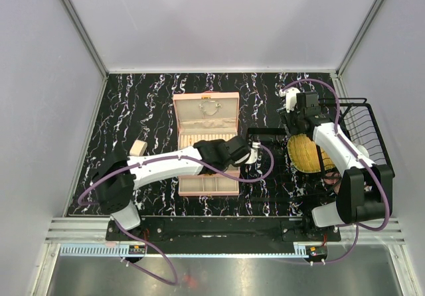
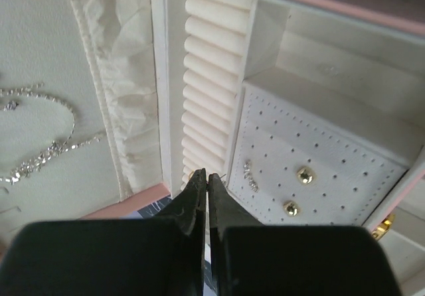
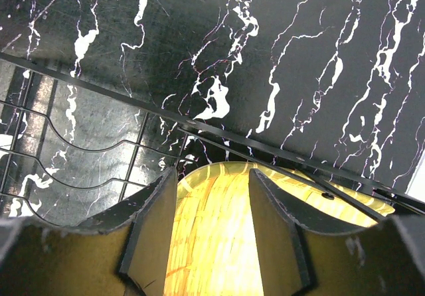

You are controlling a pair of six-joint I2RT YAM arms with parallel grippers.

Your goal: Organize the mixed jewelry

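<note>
The pink case lies open, cream lid at the back, tray at the front. A rhinestone chain lies in the lid, also in the top view. Two gold studs and a small crystal bar sit on the dotted pad. My left gripper is shut over the near end of the ring rolls; a small gold bit and a thin wire show at either side of its tips. My right gripper is open and empty.
A yellow plate stands in a black wire rack under my right gripper; the rack is at the table's right. A small beige block lies left of the case. A gold clasp sits on the case's front edge.
</note>
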